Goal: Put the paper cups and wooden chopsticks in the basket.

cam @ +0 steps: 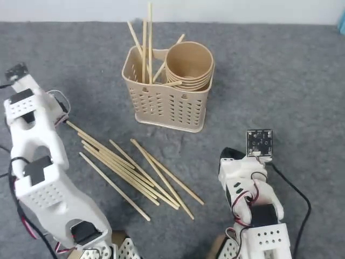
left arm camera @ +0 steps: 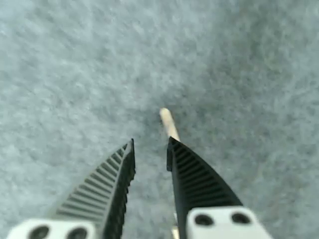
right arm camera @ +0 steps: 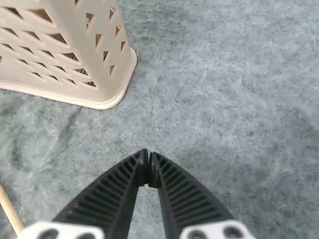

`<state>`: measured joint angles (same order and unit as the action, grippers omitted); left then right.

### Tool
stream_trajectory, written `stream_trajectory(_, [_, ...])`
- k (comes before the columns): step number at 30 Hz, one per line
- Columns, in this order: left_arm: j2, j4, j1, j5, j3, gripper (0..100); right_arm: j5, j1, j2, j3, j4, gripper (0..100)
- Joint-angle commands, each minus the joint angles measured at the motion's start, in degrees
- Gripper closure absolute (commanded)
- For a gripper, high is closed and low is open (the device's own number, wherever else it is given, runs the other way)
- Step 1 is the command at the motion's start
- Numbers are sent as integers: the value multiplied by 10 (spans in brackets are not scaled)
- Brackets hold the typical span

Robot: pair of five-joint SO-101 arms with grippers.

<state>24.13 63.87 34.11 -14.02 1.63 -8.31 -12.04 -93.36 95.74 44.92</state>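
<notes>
A beige perforated basket (cam: pixel 168 102) stands at the back middle, with stacked paper cups (cam: pixel 188 65) and several upright wooden chopsticks (cam: pixel 146 43) inside. Several more chopsticks (cam: pixel 129 170) lie fanned on the grey carpet in front of it. My left gripper (left arm camera: pixel 150 145) is open low over the carpet. One chopstick's tip (left arm camera: pixel 168 122) pokes out just past its right-hand finger (left arm camera: pixel 192 179), and the stick runs beneath that finger rather than between the two. My right gripper (right arm camera: pixel 148 155) is shut on nothing, hanging over bare carpet near the basket's corner (right arm camera: pixel 107 97).
The left arm (cam: pixel 32 129) stands along the left edge, by the far-left end of the loose sticks. The right arm (cam: pixel 250 186) sits at the front right. One chopstick end (right arm camera: pixel 7 209) lies well off to the left of the right gripper. Open carpet stretches right of the basket.
</notes>
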Motion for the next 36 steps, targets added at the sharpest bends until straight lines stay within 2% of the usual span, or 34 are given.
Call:
stream_trajectory(1, [1,0,-21,-32,-15,902,11,3,-11,11,5,991])
stream_trajectory(7, [56,-53,-20,-61,-17,902,13,2,-15,11,16,991])
stream_trajectory(15, [71,-29,-22,-62,-47,904,13,2,-15,11,16,991])
stream_trajectory(18, [65,-29,-20,-70,-48,987,12,2,-15,11,16,991])
stream_trajectory(20, [56,-24,-19,-83,-49,985,10,2,-16,11,16,991])
stream_trajectory(25, [-3,8,-30,-149,-31,987,9,2,-16,11,16,991])
stream_trajectory(29, [-84,2,-57,-193,9,987,9,2,-16,11,16,991])
stream_trajectory(32, [-164,-40,-68,-207,58,987,9,2,-16,11,16,991])
stream_trajectory(36, [-293,-146,-65,-207,188,987,9,2,-16,11,22,991])
